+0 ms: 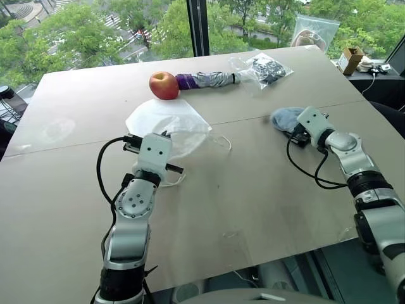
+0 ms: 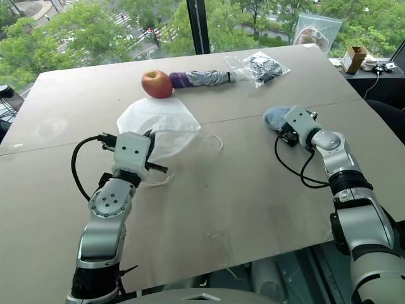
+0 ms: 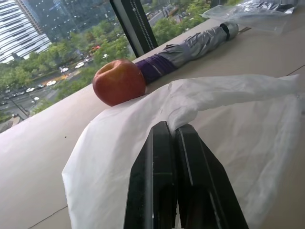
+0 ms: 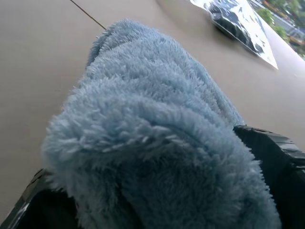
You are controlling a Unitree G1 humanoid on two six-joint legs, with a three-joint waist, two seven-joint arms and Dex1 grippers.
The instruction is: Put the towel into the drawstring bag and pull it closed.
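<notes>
- Left gripper (image 3: pixel 175 131): 2 black fingers pressed together, pinching a fold of the drawstring bag at its near edge.
- Drawstring bag (image 1: pixel 168 120): thin white fabric, spread on the counter (image 1: pixel 253 190) left of centre; thin cords trail from its near-right side.
- Apple (image 1: pixel 164 85): red, just beyond the bag, toward the far edge.
- Folded umbrella (image 1: pixel 205 80): grey and purple, lying flat, purple end against the apple.
- Clear plastic bag (image 1: pixel 266 68): dark contents, near the far edge, right of the umbrella.
- Towel (image 4: pixel 157 129): light blue, fuzzy, lying toward the counter's right edge.
- Right gripper (image 1: pixel 292 126): fingers wide apart, 1 on either side of the towel.
</notes>
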